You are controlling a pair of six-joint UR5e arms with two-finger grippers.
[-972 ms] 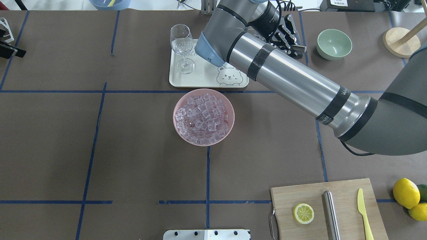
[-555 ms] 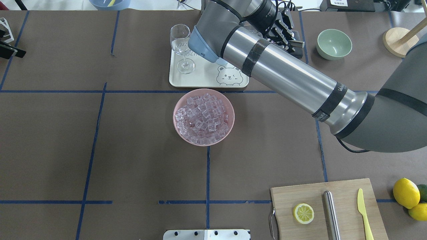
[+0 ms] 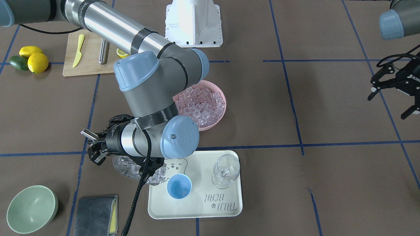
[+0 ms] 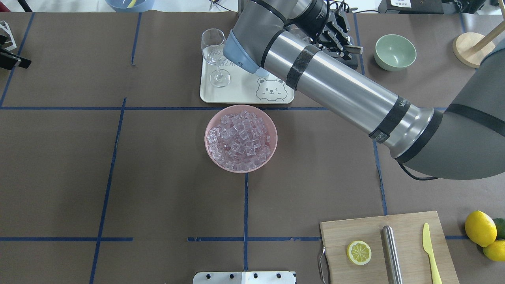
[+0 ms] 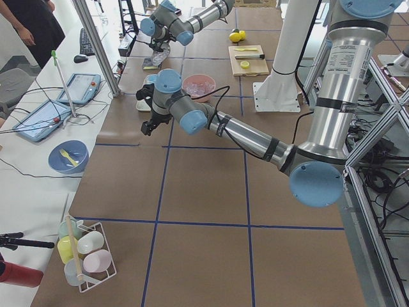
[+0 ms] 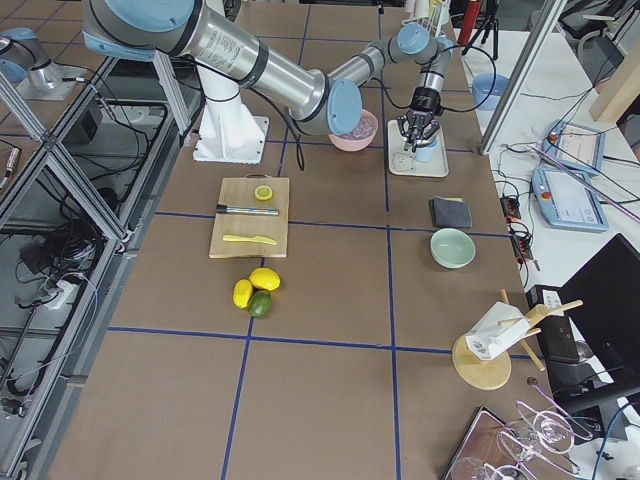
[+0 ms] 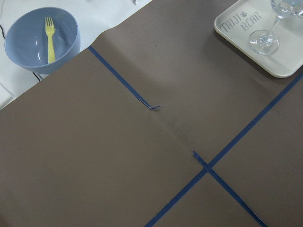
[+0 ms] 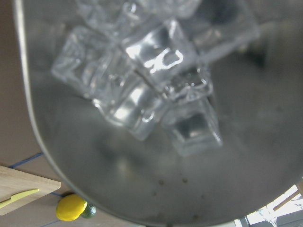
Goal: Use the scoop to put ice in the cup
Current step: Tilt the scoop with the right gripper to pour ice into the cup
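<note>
Shifted slightly toward the small light-blue cup [image 3: 179, 186], the shiny steel scoop [image 3: 126, 167] of clear ice cubes [image 8: 142, 90] is clasped by the right gripper [image 3: 94, 146]; tipping over the cup appears next.

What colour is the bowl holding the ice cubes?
Pink: the round pink bowl is clearest in the overhead exterior view.

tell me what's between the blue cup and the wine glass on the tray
Only bare tray lies between the cup and the wine glass, as the front-facing view shows. The overhead view shows only a sliver of the cup.
</note>
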